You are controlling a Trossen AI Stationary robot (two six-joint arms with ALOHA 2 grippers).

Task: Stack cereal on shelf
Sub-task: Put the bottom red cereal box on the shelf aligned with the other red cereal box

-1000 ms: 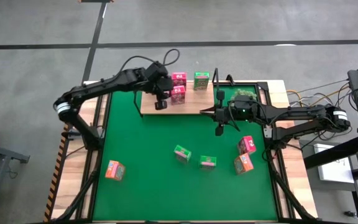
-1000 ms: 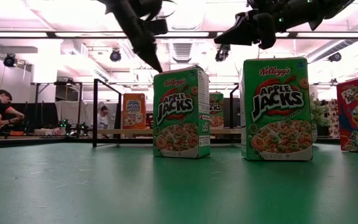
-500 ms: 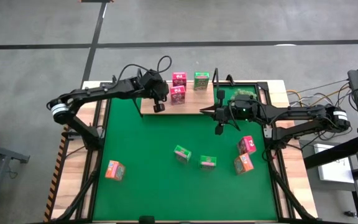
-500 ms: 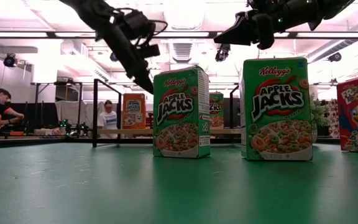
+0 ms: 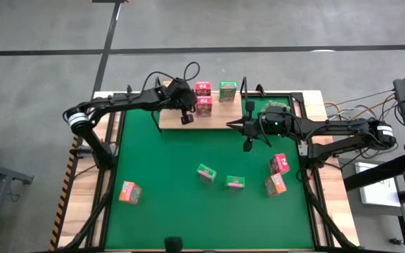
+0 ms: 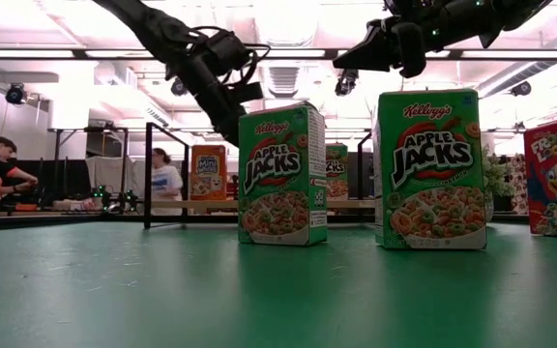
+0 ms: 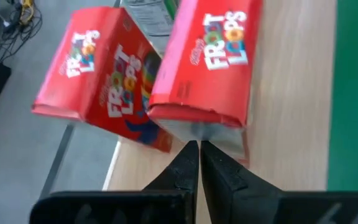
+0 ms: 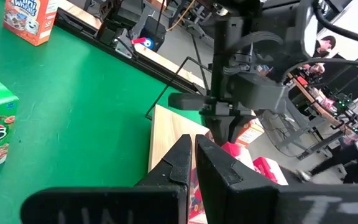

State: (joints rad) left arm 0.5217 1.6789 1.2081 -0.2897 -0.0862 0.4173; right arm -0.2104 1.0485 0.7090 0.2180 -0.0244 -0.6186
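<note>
Left gripper (image 7: 199, 149), clenched empty just short of the nearer pink box (image 7: 207, 65) on the shelf (image 7: 291, 93), should nudge gently, keeping it upright

Mat (image 5: 188, 197) green. Shelf (image 5: 216, 119) pale wood. Boxes: three pink (image 5: 203, 105), three green (image 5: 205, 173) with red-green rings print, three orange (image 5: 129, 191). Arms black.
</note>
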